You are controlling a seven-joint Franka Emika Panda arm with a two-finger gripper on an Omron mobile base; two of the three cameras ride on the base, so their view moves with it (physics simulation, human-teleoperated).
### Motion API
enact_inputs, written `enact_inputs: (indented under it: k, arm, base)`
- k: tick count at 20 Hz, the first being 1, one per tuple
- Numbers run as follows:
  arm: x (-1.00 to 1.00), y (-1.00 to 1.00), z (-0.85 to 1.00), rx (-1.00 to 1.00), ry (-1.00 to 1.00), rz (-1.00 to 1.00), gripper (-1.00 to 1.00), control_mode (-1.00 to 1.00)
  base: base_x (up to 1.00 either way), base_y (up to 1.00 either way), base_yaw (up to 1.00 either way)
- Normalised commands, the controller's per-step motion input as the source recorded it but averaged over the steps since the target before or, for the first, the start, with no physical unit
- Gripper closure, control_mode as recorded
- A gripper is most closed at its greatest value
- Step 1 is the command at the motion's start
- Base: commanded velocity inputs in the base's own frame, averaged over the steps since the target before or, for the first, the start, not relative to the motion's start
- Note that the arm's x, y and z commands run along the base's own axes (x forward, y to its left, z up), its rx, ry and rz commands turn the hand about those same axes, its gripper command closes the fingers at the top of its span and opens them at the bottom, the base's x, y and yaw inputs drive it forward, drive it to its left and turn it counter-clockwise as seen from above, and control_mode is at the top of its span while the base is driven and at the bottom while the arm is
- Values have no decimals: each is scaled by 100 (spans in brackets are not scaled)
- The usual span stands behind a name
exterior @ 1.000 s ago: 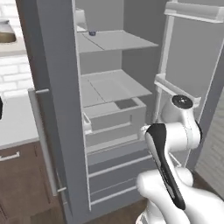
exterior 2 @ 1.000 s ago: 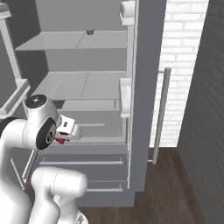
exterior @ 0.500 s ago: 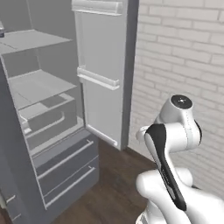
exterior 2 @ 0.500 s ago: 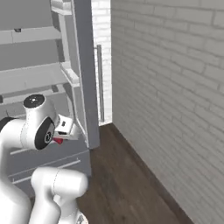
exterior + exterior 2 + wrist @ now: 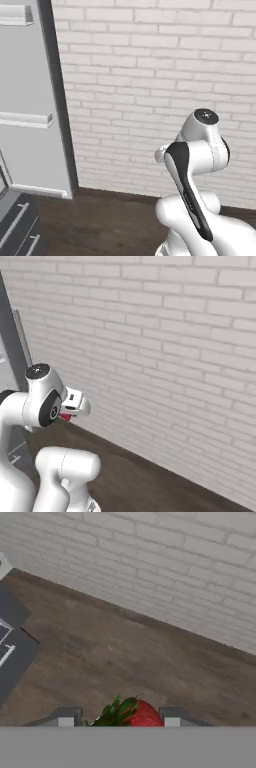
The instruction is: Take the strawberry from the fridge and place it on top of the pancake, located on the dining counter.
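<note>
Hand view – bright red strawberry [image 5: 141,716], green leafy cap, pinched between gripper [image 5: 118,718] jaws

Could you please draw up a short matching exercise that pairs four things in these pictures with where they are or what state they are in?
Column one:
1. strawberry
2. fridge door
3. brick wall
4. wooden floor

Column two:
A. dark brown, below the hand
B. white, straight ahead of the base
C. red with green leaves, between the fingertips of the gripper
D. grey, swung open at the left edge of the left base view

Pairs: 1-C, 2-D, 3-B, 4-A
</note>
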Motion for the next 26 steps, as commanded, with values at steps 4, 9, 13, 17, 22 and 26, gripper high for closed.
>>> enact_inputs:
  k: [4,9,13,17,22,26]
  arm:
    - [0,0,0,0,0,0,100,100]
    - [0,0,0,0,0,0,100,100]
    - [0,0,0,0,0,0,100,100]
    - [0,0,0,0,0,0,100,100]
    - [0,0,0,0,0,0,100,100]
    - [0,0,0,0,0,0,100,100]
  base:
    - [0,-43,-86]
    - [5,-72,-77]
    - [20,-80,-70]
    - [56,-54,-62]
    - [69,-12,-62]
    - [98,18,-64]
